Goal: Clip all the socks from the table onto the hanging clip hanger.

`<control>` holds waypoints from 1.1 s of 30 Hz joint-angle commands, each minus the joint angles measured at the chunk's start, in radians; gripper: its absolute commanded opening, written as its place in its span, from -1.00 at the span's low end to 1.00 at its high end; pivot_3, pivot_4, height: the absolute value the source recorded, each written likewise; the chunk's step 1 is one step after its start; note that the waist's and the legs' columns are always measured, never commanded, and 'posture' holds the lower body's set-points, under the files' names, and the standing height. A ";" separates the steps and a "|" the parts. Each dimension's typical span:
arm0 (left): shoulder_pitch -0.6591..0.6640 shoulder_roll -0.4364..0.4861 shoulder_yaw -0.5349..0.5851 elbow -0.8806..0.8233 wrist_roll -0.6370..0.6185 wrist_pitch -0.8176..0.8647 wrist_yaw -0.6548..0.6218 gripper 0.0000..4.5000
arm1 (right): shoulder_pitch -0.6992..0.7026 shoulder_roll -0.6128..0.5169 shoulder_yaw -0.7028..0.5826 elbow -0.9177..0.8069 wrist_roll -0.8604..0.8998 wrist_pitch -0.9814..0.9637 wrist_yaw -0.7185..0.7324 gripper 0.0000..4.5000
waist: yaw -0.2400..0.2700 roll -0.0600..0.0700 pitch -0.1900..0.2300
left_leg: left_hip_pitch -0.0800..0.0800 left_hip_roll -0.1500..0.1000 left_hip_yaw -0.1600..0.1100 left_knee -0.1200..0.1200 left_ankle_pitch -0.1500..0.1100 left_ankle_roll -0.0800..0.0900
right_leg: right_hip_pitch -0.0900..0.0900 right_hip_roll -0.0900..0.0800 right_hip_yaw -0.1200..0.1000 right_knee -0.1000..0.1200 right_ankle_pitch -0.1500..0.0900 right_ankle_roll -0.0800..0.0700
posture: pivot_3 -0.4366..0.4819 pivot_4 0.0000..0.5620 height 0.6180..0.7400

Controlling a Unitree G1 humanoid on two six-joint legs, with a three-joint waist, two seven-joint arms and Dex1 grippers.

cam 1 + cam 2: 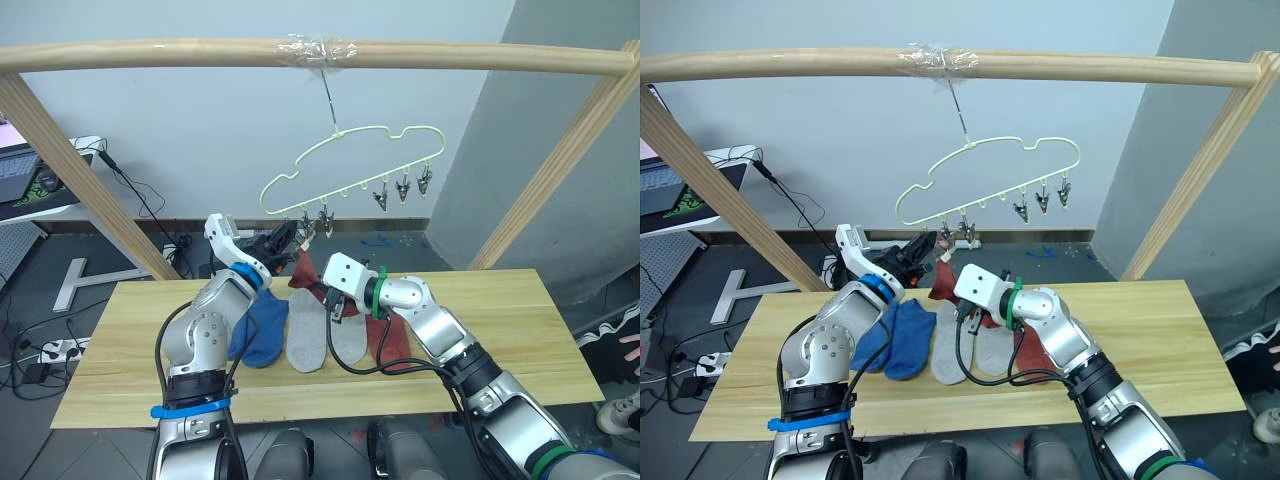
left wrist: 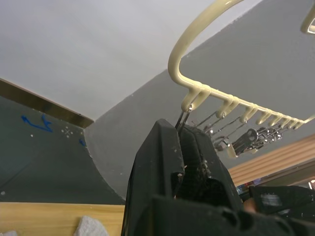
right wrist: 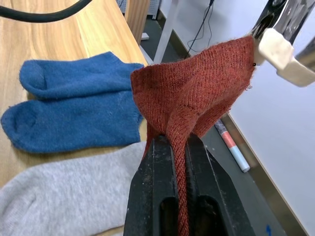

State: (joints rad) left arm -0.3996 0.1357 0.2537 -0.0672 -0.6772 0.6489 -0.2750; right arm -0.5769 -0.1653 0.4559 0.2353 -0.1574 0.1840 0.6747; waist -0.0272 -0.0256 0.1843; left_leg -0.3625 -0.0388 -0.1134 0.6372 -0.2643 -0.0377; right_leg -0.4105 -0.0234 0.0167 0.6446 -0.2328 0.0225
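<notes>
Now | right gripper [image 3: 179,147] pinched shut on red sock [image 3: 197,83], lifting its cuff to a clip | left gripper [image 1: 283,240] squeezes leftmost clip [image 1: 305,228], fingers closed, likely holding it open | clip hanger [image 1: 350,160] overhead | remaining socks centre of table [image 1: 520,330]

Both arms raised; left gripper [image 1: 283,238], right gripper [image 3: 172,147] jaws clamped.

- Clip hanger [image 1: 350,160]: pale yellow, wavy, hooked on the pole, dark clips dangling.
- Red sock [image 3: 197,93]: lifted, corner at a clip.
- Blue socks [image 3: 74,105], grey socks [image 1: 318,330], second red sock [image 1: 388,338]: flat on the table [image 1: 500,330].
</notes>
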 commanded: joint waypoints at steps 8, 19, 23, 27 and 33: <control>0.017 0.008 -0.010 -0.033 -0.026 0.025 -0.009 -1.00 | -0.027 0.014 -0.022 -0.047 0.002 0.003 -0.005 -0.99 | 0.000 0.000 0.000 | 0.000 0.000 -0.002 0.000 0.000 0.000 | 0.000 0.000 0.000 0.000 0.000 0.000 | 0.04 -0.32 1.00; 0.029 0.012 -0.013 -0.044 -0.041 0.024 -0.024 -0.71 | -0.025 0.001 -0.035 -0.052 0.007 0.006 -0.005 -1.00 | 0.000 0.001 0.001 | 0.000 0.000 -0.002 0.000 0.000 0.000 | 0.000 0.000 0.000 0.000 0.000 0.000 | 0.04 -0.33 1.00; 0.038 0.013 -0.017 -0.055 -0.044 0.022 -0.034 -0.15 | -0.026 0.007 -0.038 -0.054 0.010 0.010 -0.007 -1.00 | 0.000 0.000 0.003 | -0.001 0.000 -0.002 0.000 0.000 0.000 | 0.000 0.000 0.000 0.000 0.000 0.000 | 0.04 -0.33 1.00; 0.046 0.014 -0.014 -0.069 -0.051 0.029 -0.032 0.41 | -0.023 0.009 -0.038 -0.058 0.010 0.010 -0.005 -1.00 | 0.001 0.000 0.004 | -0.001 0.000 -0.003 0.000 0.000 0.000 | -0.001 0.000 0.000 0.000 0.000 0.000 | 0.04 -0.33 1.00; 0.057 0.045 -0.006 -0.075 -0.038 0.027 -0.041 0.99 | -0.009 0.024 -0.042 -0.073 0.030 0.024 0.001 -1.00 | 0.001 0.001 0.005 | -0.001 0.000 -0.004 0.000 0.000 -0.001 | -0.001 0.000 0.000 0.000 0.000 0.000 | 0.05 -0.36 1.00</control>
State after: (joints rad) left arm -0.3422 0.1662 0.2428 -0.0905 -0.7048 0.6859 -0.2986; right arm -0.5796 -0.1547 0.4315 0.2137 -0.1467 0.2060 0.6727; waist -0.0261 -0.0251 0.1890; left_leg -0.3642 -0.0384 -0.1175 0.6367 -0.2645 -0.0382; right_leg -0.4115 -0.0233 0.0165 0.6442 -0.2329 0.0224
